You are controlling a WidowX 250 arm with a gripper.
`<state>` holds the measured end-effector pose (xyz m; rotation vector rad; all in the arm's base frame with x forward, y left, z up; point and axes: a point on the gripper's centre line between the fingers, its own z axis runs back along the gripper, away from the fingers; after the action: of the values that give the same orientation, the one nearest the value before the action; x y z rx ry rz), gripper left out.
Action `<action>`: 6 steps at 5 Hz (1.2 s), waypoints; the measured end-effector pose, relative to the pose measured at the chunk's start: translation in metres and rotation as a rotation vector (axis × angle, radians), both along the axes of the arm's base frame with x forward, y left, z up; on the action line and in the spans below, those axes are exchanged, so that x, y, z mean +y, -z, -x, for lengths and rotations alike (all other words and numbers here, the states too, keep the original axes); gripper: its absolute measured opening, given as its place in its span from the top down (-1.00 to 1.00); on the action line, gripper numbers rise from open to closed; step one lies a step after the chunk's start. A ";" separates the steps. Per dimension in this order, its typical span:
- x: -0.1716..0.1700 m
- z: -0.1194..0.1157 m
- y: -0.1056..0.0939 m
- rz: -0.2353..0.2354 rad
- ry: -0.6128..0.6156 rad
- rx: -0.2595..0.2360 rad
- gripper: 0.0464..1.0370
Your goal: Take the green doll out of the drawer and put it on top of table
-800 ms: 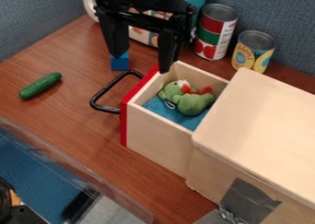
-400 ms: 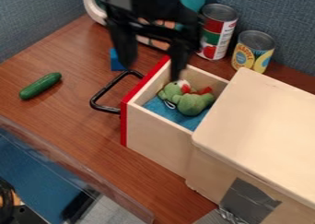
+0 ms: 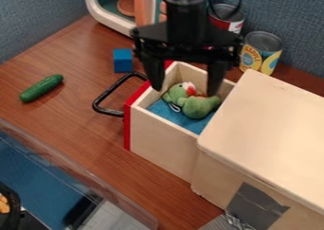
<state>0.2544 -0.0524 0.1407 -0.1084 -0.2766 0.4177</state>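
Observation:
My gripper (image 3: 184, 89) hangs over the far end of the drawer with its two fingers spread wide and nothing between them. The green doll (image 3: 197, 107) lies in the pulled-out drawer (image 3: 166, 140), on the blue lining, just below the fingertips. Red and white parts show on the doll, and the right finger overlaps part of the view of it. The drawer has a red front and a black handle. Brown wood makes up the table (image 3: 69, 99) to the left.
A cucumber (image 3: 41, 88) lies at the left, and a blue block (image 3: 122, 60) is behind the handle (image 3: 109, 102). Two cans stand at the back, one yellow (image 3: 260, 53). The wooden cabinet (image 3: 272, 129) fills the right. A clear-walled bin (image 3: 76, 177) is at the lower left.
My gripper has moved to the right, from above the handle side to over the drawer, and its fingers stay apart. The doll and the drawer have not moved.

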 end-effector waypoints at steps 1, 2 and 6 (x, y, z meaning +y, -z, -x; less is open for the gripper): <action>-0.006 -0.010 0.004 0.008 -0.079 -0.060 -0.93; -0.002 -0.017 0.009 0.000 -0.161 -0.135 -0.93; 0.003 -0.032 0.027 0.019 -0.454 -0.331 -0.93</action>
<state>0.2866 -0.0490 0.1133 -0.1332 -0.6283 0.8555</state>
